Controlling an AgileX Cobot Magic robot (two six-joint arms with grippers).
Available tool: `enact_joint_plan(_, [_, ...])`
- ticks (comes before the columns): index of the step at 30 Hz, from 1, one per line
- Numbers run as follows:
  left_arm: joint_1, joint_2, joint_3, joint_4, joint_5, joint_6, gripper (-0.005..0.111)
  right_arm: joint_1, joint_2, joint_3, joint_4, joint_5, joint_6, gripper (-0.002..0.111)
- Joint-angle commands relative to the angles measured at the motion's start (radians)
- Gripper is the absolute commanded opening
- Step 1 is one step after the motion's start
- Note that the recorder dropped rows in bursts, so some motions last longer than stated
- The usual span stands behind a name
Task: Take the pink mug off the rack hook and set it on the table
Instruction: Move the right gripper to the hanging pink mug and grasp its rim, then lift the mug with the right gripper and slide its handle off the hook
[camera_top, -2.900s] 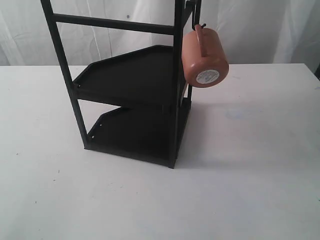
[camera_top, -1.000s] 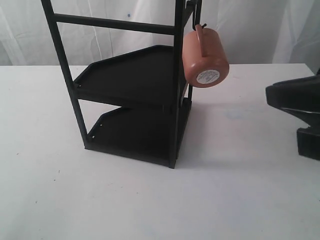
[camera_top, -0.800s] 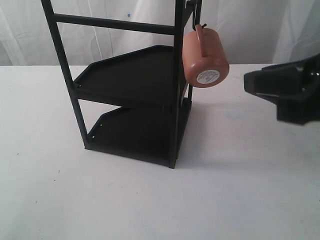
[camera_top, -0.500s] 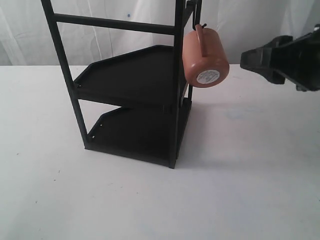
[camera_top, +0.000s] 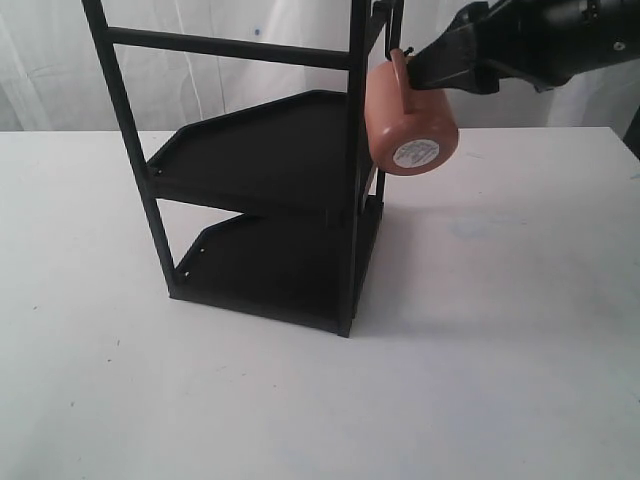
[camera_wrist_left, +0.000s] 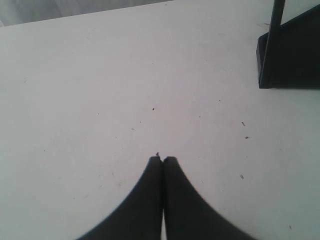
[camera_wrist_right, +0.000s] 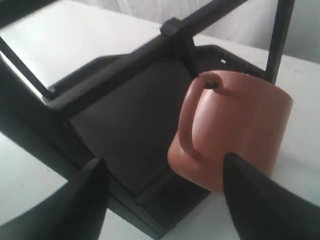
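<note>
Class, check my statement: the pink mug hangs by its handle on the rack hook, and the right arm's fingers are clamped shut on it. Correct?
No: the pink mug does hang on the rack hook, but the right wrist view shows the fingers spread wide open.

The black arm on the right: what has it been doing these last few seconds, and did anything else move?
The right end effector came in from the right edge, rose and swung left up to the pink mug, its jaws now wide open and nothing gripped. The mug still hangs from the rack hook; the rack and table are unchanged.
</note>
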Motion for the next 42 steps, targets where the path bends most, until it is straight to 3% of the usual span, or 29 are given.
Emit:
enact_joint_plan(1, [0.003,0.0,0.004,-0.004,-0.003,0.0,0.0,-0.031,0.061,-0.042,0.076,0.038,-0.107,0.061])
enact_joint_plan(42, [0.003,0.0,0.004,-0.004,-0.003,0.0,0.0,-0.047,0.217,-0.096,0.271,0.089,-0.284,0.056])
